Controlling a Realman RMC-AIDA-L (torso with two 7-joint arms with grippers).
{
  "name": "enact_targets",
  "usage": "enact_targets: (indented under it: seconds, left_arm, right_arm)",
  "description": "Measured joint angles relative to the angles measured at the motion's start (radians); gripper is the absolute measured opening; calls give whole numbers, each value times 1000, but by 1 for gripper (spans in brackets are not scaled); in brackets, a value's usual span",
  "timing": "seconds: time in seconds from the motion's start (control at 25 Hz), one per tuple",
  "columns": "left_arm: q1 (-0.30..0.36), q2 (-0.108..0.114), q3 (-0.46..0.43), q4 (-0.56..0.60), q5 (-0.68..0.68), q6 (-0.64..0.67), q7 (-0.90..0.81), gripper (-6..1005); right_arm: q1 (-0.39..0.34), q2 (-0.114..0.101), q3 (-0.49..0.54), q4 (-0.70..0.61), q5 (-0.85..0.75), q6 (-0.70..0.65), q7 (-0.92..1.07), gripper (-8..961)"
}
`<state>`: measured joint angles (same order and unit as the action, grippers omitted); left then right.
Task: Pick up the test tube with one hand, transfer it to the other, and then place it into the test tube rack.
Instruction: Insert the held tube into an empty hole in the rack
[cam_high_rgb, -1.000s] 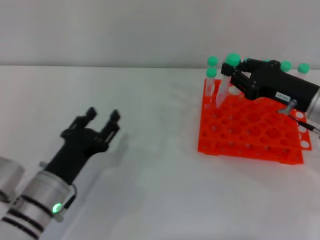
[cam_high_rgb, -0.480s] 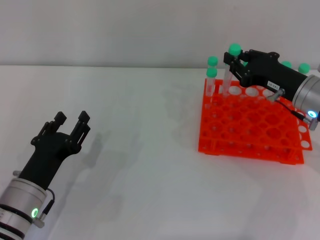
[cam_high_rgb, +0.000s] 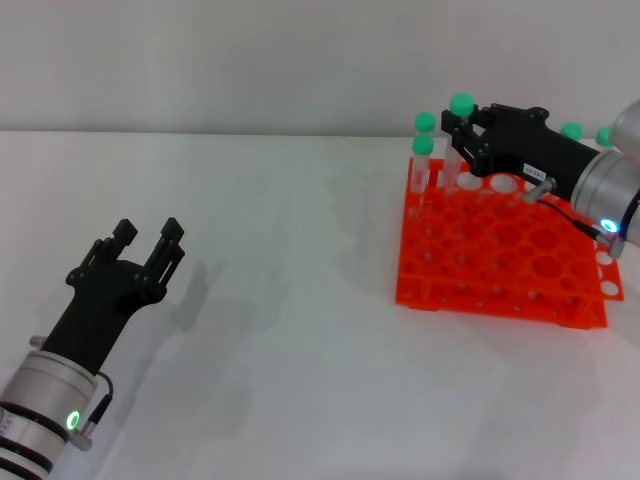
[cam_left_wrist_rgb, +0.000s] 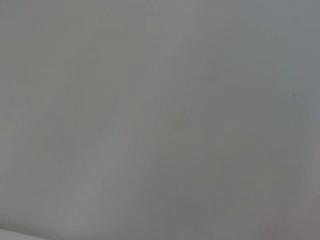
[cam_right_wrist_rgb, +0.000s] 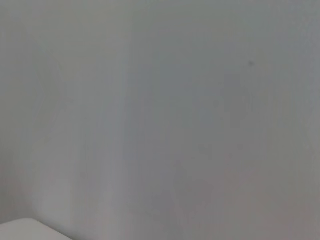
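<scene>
The test tube (cam_high_rgb: 455, 150), clear with a green cap, stands upright at the back left of the orange-red test tube rack (cam_high_rgb: 480, 270), its lower end still above the back-row holes. My right gripper (cam_high_rgb: 461, 134), black with a white label, reaches in from the right and is shut on the tube just under its cap. My left gripper (cam_high_rgb: 148, 236) hovers over the white table at the lower left, open and holding nothing, far from the rack. Both wrist views show only a plain grey surface.
Two more green-capped tubes (cam_high_rgb: 424, 145) stand at the rack's back left corner, right beside the held tube. Other green caps (cam_high_rgb: 571, 130) show behind my right arm. The white table (cam_high_rgb: 300, 300) stretches between the two arms.
My left arm has drawn back toward the lower left. My right gripper has brought the tube from tilted to upright and shifted it slightly back and down at the rack's rear row.
</scene>
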<state>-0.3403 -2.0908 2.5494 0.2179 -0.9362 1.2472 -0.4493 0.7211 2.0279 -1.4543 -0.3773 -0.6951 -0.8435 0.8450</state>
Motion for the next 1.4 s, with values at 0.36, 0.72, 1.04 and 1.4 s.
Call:
enact_targets:
  seconds: [0.36, 0.72, 1.04, 1.4]
  left_arm:
    - [-12, 0, -5, 0, -2, -6, 0, 655]
    - [-26, 0, -6, 0, -3, -8, 3, 654]
    - [-28, 0, -6, 0, 3, -17, 4, 654]
    - [-26, 0, -2, 0, 5, -17, 3, 653]
  right_arm:
    - [23, 0, -8, 16, 10, 50, -22, 201]
    - [27, 0, -20, 46, 11, 55, -24, 201]
    - [32, 0, -58, 64, 11, 66, -28, 200]
    - [31, 0, -112, 55, 11, 91, -20, 230]
